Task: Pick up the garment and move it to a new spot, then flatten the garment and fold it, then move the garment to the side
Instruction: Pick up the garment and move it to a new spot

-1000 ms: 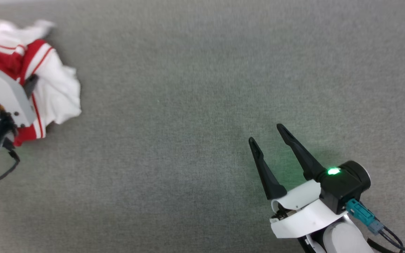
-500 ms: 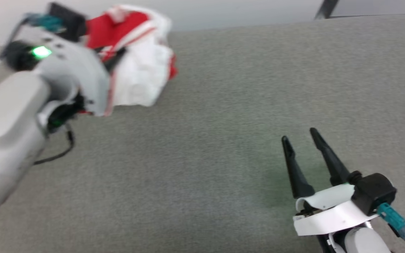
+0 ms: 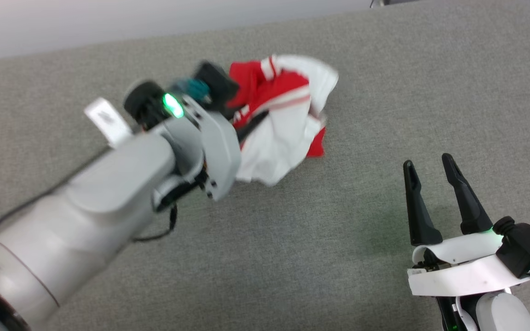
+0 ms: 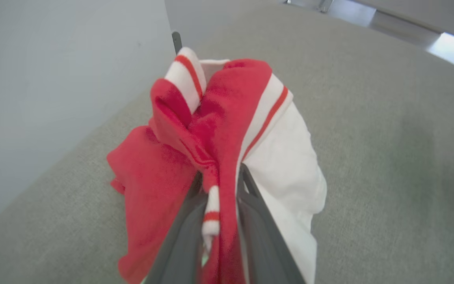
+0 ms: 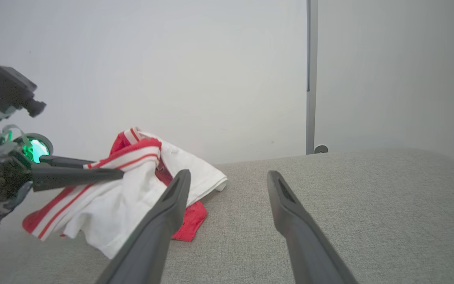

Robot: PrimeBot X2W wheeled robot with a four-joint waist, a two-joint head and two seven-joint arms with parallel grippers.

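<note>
Red, white-striped garment [image 4: 227,130] hangs bunched, pinched between the left fingers [image 4: 176,244].

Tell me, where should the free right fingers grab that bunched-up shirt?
Probably the loose white fold of the shirt, coming from the robot's right. It droops free below the left fingers pinching the red bunch, and faces the open right fingers.

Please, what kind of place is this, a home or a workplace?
Probably a bare test room, not a home: a wide grey fabric-covered surface, plain pale walls, and one crumpled garment.
</note>
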